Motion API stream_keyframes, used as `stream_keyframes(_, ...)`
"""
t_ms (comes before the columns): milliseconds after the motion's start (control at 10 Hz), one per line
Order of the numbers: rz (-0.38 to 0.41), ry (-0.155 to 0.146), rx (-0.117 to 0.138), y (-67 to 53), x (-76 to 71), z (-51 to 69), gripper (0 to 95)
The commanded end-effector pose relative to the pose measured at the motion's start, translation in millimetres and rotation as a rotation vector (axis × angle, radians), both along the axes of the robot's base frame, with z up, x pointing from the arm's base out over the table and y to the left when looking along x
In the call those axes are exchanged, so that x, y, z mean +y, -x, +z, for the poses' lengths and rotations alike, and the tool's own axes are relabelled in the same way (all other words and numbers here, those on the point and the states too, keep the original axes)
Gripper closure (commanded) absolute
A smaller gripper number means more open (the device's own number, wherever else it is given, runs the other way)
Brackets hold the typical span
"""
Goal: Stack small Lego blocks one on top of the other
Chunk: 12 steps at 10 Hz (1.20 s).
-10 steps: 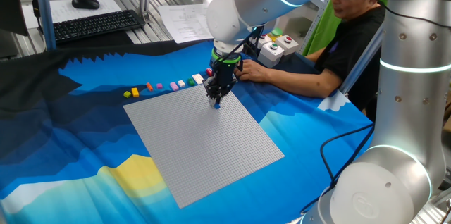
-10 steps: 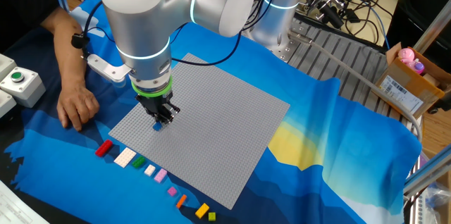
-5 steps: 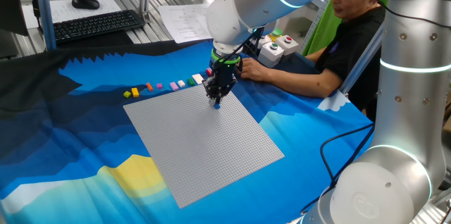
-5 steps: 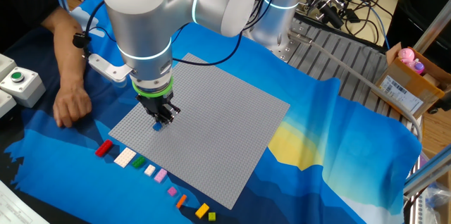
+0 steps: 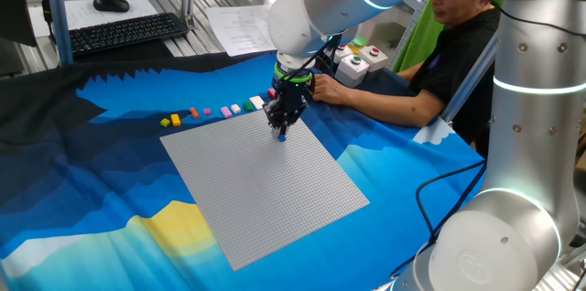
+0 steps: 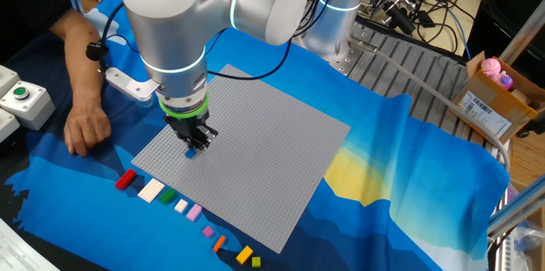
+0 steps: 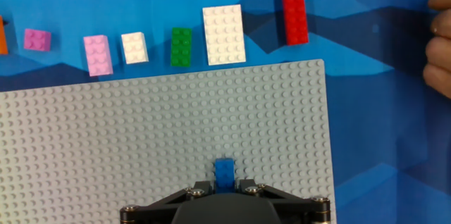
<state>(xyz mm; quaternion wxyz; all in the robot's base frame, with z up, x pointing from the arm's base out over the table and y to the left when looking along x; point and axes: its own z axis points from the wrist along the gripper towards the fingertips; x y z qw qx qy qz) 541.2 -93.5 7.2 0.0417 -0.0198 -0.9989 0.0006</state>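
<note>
Hand view looks down on the large grey studded baseplate (image 7: 141, 125) lying on the blue cloth (image 7: 366, 125). Beyond its far edge sits a row of small plastic bricks: a wide white brick (image 7: 224, 34), a long red brick (image 7: 294, 14), a pink brick (image 7: 97, 55), a green brick (image 7: 181, 46) and a small white brick (image 7: 134, 47). The black two-finger gripper (image 6: 195, 141) stands low over the plate, its fingers closed around a small blue brick (image 7: 225, 171) that rests on the studs.
</note>
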Motion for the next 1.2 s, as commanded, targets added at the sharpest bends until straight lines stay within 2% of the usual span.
stream_keyframes(100,-0.007,0.003,-0.002,0.5,0.9,-2.7,95.0)
stream_keyframes(400,-0.024,0.003,-0.002,0.9,1.8,-2.8,95.0)
stream_keyframes(1200,-0.013,0.012,-0.004,0.9,2.4,-4.4,95.0)
